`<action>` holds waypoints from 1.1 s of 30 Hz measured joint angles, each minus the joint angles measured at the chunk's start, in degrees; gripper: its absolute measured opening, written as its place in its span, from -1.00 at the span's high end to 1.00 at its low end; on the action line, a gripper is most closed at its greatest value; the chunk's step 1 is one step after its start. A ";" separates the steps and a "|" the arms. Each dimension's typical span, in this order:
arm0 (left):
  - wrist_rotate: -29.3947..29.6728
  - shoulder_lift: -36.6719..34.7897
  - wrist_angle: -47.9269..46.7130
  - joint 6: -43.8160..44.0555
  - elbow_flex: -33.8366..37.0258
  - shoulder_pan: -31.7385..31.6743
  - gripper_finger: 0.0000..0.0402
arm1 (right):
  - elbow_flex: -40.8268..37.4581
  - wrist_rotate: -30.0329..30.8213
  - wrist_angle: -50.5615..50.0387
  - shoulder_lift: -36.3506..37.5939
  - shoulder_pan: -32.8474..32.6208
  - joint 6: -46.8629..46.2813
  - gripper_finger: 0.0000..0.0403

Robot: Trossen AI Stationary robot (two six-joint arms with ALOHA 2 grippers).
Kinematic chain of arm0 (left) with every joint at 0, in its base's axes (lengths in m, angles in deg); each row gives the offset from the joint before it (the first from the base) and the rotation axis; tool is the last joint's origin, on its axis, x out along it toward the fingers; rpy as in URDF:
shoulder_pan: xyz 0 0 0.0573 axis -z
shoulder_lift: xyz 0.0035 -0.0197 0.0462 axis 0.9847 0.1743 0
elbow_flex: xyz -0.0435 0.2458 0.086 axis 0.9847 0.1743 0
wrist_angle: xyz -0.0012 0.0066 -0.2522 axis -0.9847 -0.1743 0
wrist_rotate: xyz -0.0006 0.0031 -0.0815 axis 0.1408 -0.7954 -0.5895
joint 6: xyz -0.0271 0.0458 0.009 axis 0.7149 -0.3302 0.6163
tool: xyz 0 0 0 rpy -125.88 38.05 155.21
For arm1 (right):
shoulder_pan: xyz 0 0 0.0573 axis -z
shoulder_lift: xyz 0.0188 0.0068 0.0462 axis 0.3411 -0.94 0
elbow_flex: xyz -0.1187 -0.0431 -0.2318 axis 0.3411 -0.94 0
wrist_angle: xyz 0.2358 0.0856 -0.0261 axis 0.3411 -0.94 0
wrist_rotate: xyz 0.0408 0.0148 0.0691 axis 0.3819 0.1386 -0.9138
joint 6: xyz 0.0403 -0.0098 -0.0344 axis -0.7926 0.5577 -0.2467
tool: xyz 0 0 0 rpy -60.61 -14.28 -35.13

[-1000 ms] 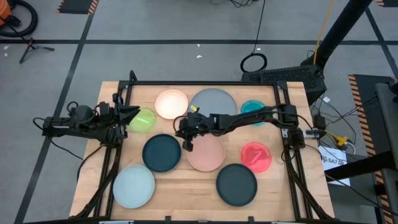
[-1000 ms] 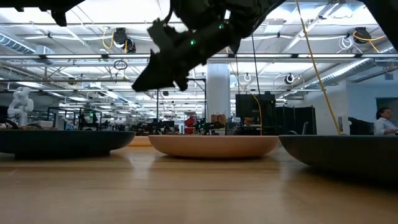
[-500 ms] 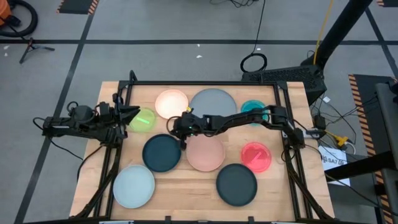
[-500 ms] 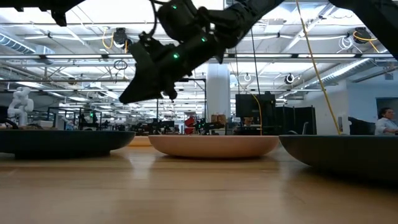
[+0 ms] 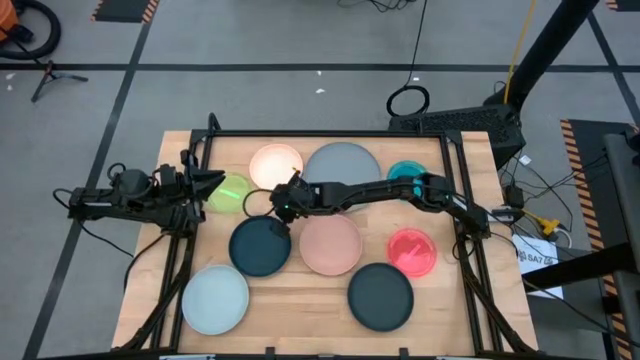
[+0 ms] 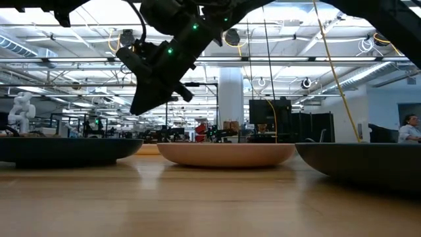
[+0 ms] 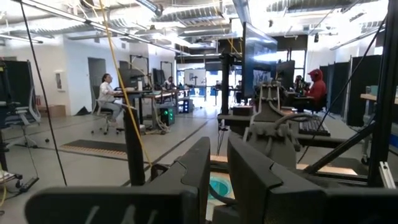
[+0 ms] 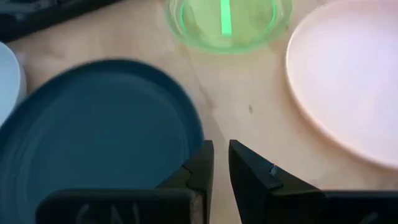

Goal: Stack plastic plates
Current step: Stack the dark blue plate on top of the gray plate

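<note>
Nine plates lie flat on the wooden table, none on another: cream [image 5: 275, 165], grey [image 5: 343, 163], teal [image 5: 404, 174], translucent green [image 5: 231, 192], navy [image 5: 260, 246], pink [image 5: 331, 244], red [image 5: 412, 251], a second navy [image 5: 381, 295] and pale blue [image 5: 215, 299]. My right gripper [image 5: 281, 203] reaches across from the right and hangs shut above the bare wood between the cream, green and near navy plates [image 8: 93, 137]. In the low view it [image 6: 140, 107] slants down, clear of the table. My left gripper [image 5: 217, 182] waits shut at the left edge beside the green plate.
A black frame rail [image 5: 320, 134] runs along the table's far edge, with side rails on the left and right. Bare wood shows along the near edge [image 5: 300, 310] between the pale blue and the second navy plate. People sit and stand in the room beyond.
My right gripper has moved from over the pink plate's left rim toward the table's left and a little toward its far edge. It has ended over the gap between the cream, green and navy plates, slightly lower. No plate has moved.
</note>
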 joint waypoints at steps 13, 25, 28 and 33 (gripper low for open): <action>0.02 0.00 0.00 0.28 0.00 -0.02 0.69 | -0.02 3.13 -0.77 0.00 -1.21 -9.20 0.30; 0.02 0.00 -0.02 1.45 0.00 -0.02 0.69 | -0.06 4.64 -1.48 -1.45 -1.14 -13.18 0.07; 0.01 -0.02 -0.02 1.52 0.00 -0.02 0.69 | -0.10 4.70 -1.76 -1.78 -1.13 -13.24 0.09; 0.02 -0.02 0.00 1.56 0.00 -0.02 0.69 | -0.06 4.77 -1.43 -3.13 -0.95 -13.96 0.09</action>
